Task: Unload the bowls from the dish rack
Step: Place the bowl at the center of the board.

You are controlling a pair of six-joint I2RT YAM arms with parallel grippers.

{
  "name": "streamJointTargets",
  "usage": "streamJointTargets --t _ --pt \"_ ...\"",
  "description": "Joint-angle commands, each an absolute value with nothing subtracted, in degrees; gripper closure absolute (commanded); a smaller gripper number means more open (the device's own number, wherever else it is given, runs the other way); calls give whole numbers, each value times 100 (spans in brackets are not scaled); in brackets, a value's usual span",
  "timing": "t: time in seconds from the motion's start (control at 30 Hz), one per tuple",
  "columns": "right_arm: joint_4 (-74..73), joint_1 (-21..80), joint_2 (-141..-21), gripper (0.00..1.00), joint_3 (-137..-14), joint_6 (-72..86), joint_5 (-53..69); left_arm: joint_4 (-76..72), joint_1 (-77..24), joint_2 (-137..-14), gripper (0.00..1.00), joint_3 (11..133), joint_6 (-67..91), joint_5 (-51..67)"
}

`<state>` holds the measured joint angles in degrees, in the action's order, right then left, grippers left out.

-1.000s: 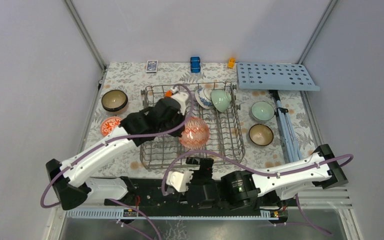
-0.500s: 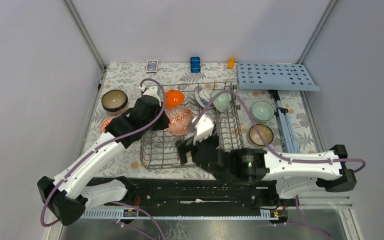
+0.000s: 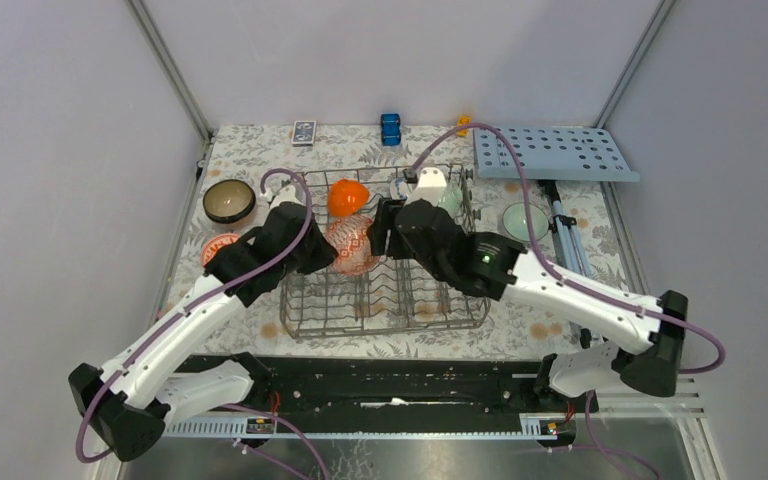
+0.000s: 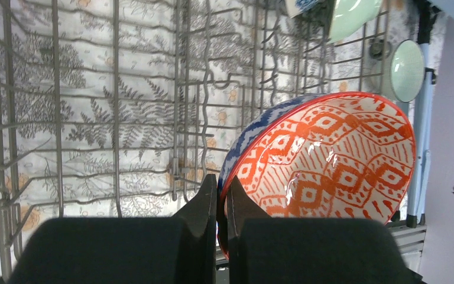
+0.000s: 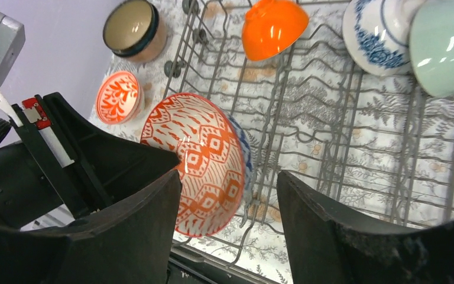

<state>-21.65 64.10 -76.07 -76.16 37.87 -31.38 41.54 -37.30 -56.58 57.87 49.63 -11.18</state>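
Above rack (image 4: 56,106), left half: left pincer (image 4: 221,201) clamped on rim of red-patterned bowl (image 4: 325,160), bowl tilted. Right pincer (image 5: 229,177) gapes nearby, empty. We judge bowl stiff, glazed, slippery, chippable; rim pinch works, but we lift clear of rack.

The top camera is looking down from above and behind my bases, from afar, taking in the whole table (image 3: 250,150) with the dish rack (image 3: 400,300) at mid-frame. My left wrist camera is hovering close over the rack, looking past my left fingers (image 4: 204,207) toward its far right corner. My right wrist camera is looking down between my right fingers (image 5: 325,225) toward the rack's far side and the table's left. All three are sharing the red-and-white patterned bowl (image 3: 352,247); both wrist views are also catching the pale green bowl (image 5: 449,47).
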Motion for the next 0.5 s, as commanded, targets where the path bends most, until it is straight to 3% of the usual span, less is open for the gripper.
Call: streamJointTargets --t 0.0,0.47 --pt "-2346 6233 -8017 35 -8020 3752 -2360 4265 -3716 -5837 100 6047 5418 -1054" --pt "-2728 6193 -8787 51 -8283 3357 -2557 4377 -3715 -5830 100 5960 5517 -1112"
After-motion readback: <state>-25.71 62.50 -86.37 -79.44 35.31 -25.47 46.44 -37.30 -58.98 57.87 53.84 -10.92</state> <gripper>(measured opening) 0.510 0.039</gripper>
